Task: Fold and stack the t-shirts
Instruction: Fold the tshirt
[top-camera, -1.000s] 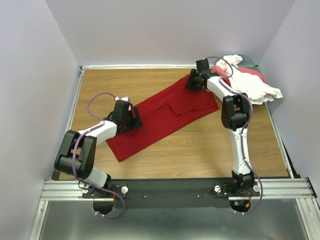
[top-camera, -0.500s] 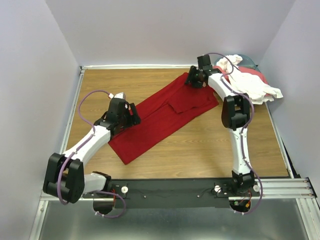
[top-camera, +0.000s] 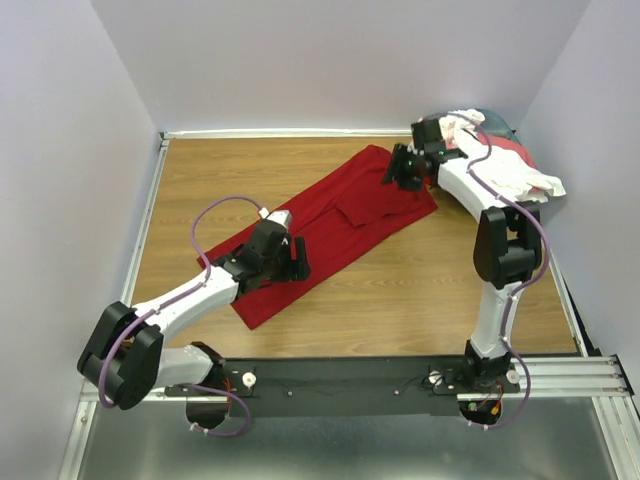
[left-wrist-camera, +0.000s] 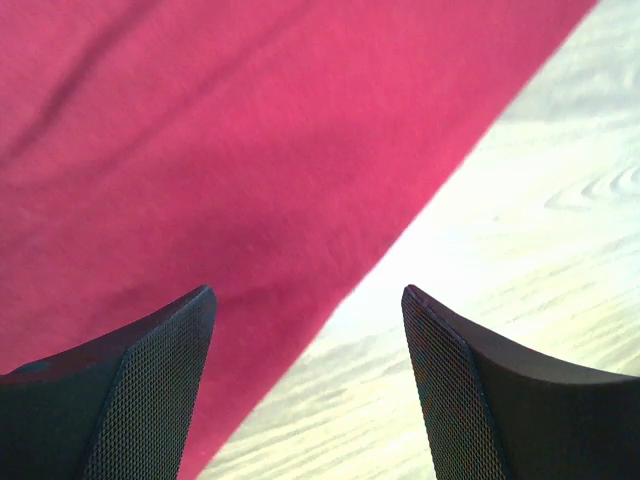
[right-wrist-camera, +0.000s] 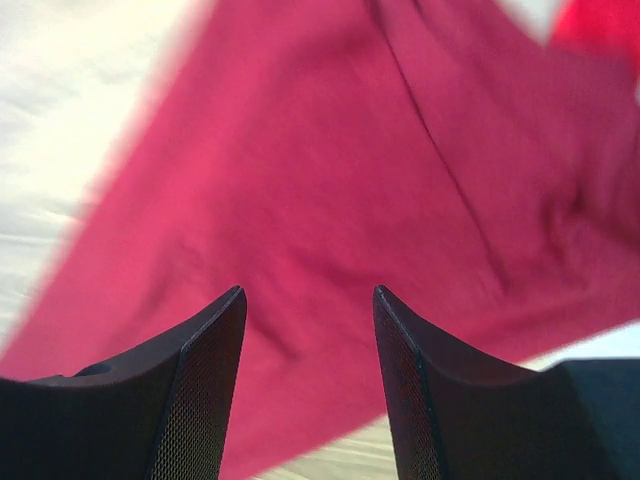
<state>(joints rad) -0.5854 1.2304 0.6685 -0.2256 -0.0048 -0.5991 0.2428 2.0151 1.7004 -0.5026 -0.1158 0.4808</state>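
Both pincers (top-camera: 297, 259) (top-camera: 399, 171) shifted right over crimson t-shirt (top-camera: 330, 226).

Wood table (top-camera: 400, 290): crimson shirt (top-camera: 330, 230) flat; shirt pile (top-camera: 512, 170) far-right corner.

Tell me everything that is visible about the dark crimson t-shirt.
The dark crimson t-shirt is soft cloth, folded into a long strip, a sleeve turned inward. It lies flat and diagonal on the wooden table, near-left to far-right. The open left pincer hovers over one long edge, the open right pincer over its far end.
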